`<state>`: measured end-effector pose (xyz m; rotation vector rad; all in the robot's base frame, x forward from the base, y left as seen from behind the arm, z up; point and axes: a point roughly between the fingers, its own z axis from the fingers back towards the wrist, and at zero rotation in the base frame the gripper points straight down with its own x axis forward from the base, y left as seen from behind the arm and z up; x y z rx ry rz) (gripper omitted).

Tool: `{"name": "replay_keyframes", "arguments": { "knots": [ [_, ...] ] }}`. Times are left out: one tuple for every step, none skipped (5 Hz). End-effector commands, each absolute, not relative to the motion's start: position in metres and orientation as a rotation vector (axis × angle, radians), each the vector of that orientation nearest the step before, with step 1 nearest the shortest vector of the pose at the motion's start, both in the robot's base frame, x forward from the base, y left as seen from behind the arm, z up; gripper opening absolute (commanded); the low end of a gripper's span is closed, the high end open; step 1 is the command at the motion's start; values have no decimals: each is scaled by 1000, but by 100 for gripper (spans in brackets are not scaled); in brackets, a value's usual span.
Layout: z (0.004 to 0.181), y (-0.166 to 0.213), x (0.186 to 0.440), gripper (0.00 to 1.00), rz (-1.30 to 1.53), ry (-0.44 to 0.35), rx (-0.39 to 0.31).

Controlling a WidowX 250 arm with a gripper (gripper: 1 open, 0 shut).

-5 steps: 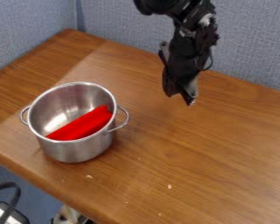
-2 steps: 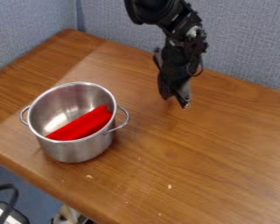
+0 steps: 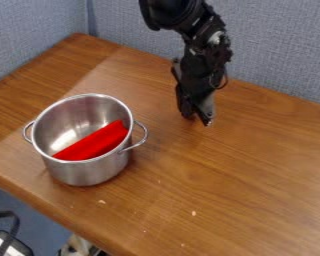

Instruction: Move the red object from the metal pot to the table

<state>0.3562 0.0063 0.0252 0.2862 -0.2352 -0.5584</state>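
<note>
The metal pot (image 3: 80, 168) stands on the table (image 3: 256, 185) at the front left. The red object (image 3: 93, 144) lies slanted inside it, leaning on the inner wall. My gripper (image 3: 199, 113) hangs from the black arm to the right of the pot and behind it, pointing steeply down with its tips close above the wood. It is apart from the pot and nothing shows between its dark fingers. How far apart the fingers stand is too small and dark to read.
A blue-grey wall runs behind the table at the top left. The table's rounded front edge crosses the lower left, with cables and floor below it. Bare wood lies to the right of the pot and in front of the gripper.
The arm has shifted slightly left and down, bringing the gripper a little nearer the tabletop and the pot. Pot and red object have not moved.
</note>
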Motion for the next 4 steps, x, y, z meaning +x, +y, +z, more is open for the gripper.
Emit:
{"name": "replay_keyframes", "arguments": {
  "knots": [
    [35,12,361,100,-524,-263,275],
    [34,12,358,100,-504,-261,250],
    [36,11,356,100,-498,-263,245],
    [36,12,354,100,-489,-258,236]
  ]
}}
